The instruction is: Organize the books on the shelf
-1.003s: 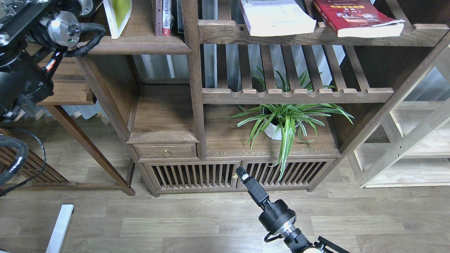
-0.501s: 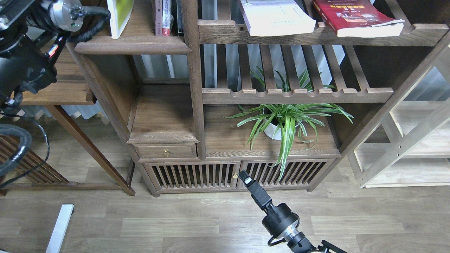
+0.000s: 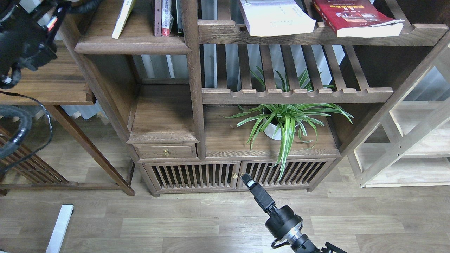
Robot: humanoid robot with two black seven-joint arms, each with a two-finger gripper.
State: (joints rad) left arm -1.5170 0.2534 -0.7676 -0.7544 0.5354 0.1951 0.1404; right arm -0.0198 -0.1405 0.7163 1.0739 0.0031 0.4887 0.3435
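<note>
The yellow-green book [image 3: 122, 19] leans tilted on the solid dark-brown shelf [image 3: 133, 45] at the upper left, its top cut off by the frame edge. The white book [image 3: 277, 17] and the red book [image 3: 355, 15] lie flat on the upper slatted rack to the right. My left arm [image 3: 21, 38] comes in at the top left and runs out of the frame, so its gripper is out of view. My right gripper [image 3: 247, 180] hangs low in front of the cabinet's slatted doors, dark and seen end-on, and I see nothing in it.
Several thin books [image 3: 163, 17] stand upright at the right end of the solid shelf, against the post. A potted spider plant [image 3: 284, 119] sits under the lower slatted rack. A brown side table [image 3: 45, 84] stands at the left and a light wooden rack [image 3: 415, 140] at the right.
My left arm has risen up, mostly out of the frame. The yellow-green book now leans more edge-on, further right. My right gripper has sunk slightly.
</note>
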